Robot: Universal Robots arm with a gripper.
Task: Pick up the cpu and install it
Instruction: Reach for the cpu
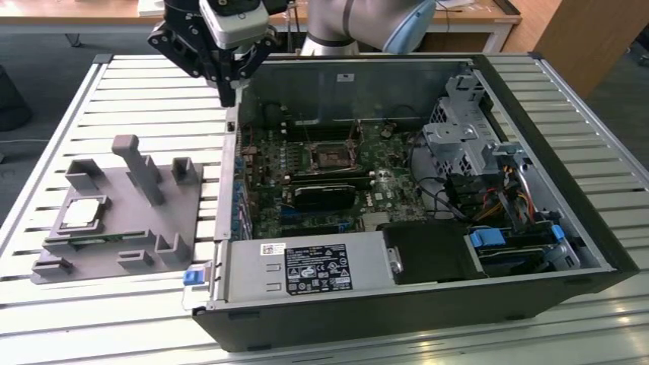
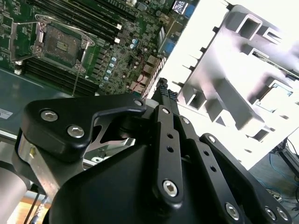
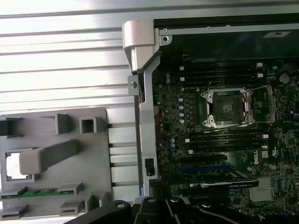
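Exterior view, from its left: the cpu [image 1: 81,215] lay flat in a pocket of the grey fixture [image 1: 152,228] on the slatted counter [image 1: 132,91], nothing touching it. The pincer [image 1: 227,95] hung well apart from it, toward that view's right and farther back, clenched on nothing, tips down over the left wall of the computer case [image 1: 426,319]. A tall fixture post [image 1: 140,169] stood roughly between them, I judged. Bare counter surrounded the fixture. Further right, inside the case, sat the socket [image 1: 330,156].
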